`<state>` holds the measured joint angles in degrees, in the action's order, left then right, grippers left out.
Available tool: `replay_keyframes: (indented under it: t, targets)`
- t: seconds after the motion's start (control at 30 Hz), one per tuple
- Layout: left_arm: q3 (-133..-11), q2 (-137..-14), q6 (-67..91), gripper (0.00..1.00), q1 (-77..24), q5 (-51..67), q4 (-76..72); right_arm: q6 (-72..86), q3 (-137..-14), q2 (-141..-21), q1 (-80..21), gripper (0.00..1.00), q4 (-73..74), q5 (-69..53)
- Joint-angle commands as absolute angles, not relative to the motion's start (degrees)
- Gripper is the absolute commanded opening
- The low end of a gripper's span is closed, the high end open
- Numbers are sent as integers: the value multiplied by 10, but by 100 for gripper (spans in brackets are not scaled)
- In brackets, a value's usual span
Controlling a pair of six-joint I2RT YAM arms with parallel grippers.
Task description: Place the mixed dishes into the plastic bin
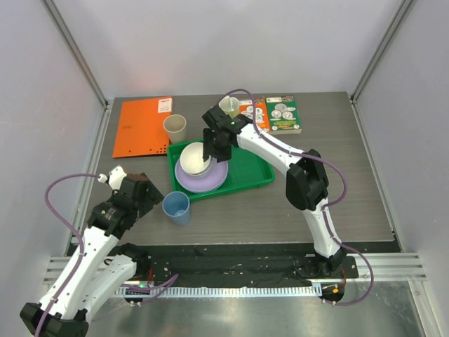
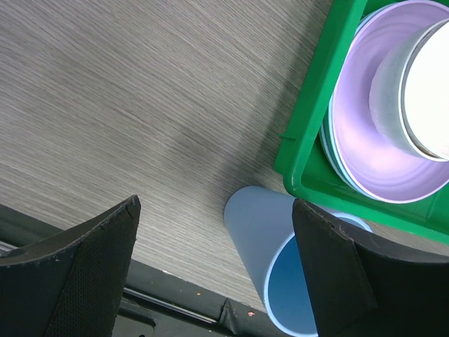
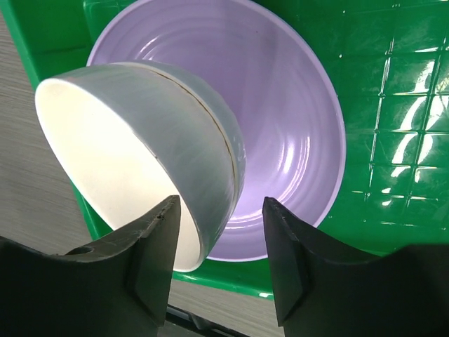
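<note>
The small cream plastic bowl (image 3: 140, 154) rests on the round lilac plastic plate (image 3: 287, 133) at the 9 o'clock end of the shallow green plastic bin (image 3: 393, 105); the right claw (image 3: 221, 207) stands parted astride the bowl's wall (gap showing); better to lift straight up, brushing nothing.

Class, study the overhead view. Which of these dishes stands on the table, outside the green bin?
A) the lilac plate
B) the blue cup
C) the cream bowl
B: the blue cup stands on the table by the green bin's near-left corner, while the cream bowl sits on the lilac plate inside it.
</note>
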<state>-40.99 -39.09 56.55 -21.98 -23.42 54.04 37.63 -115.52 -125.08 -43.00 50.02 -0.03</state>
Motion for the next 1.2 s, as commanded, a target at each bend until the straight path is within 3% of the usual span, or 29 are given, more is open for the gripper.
replay_keyframes:
  t: [0.0, 0.1, 0.2, 0.37, 0.4, 0.47, 0.57, 0.77, 1.0, 1.17]
  targets:
    - [-414, -395, 561, 88, -217, -248, 531, 374, -1162, -1196, -430, 55, 485, -10]
    - [-414, -395, 560, 88, -217, -249, 532, 367, -1157, -1187, -426, 48, 489, -4]
    - [-409, -392, 559, 88, -217, -247, 524, 363, -1151, -1184, -422, 32, 490, -6]
    - [-409, -400, 559, 88, -217, -246, 522, 368, -1150, -1183, -423, 15, 491, -18]
    - [-410, -403, 558, 88, -217, -246, 522, 368, -1151, -1183, -422, 6, 491, -19]
    - [-409, -403, 557, 88, -217, -247, 524, 367, -1156, -1185, -422, 1, 490, -24]
    - [-409, -401, 556, 88, -217, -248, 523, 364, -1161, -1189, -421, 1, 490, -30]
    - [-405, -397, 556, 88, -217, -250, 524, 357, -1148, -1193, -422, 9, 490, -43]
    - [-405, -396, 556, 88, -218, -251, 525, 363, -1129, -1182, -421, 1, 481, -44]
    - [-406, -394, 557, 88, -217, -253, 527, 379, -1110, -1174, -421, 1, 462, -51]
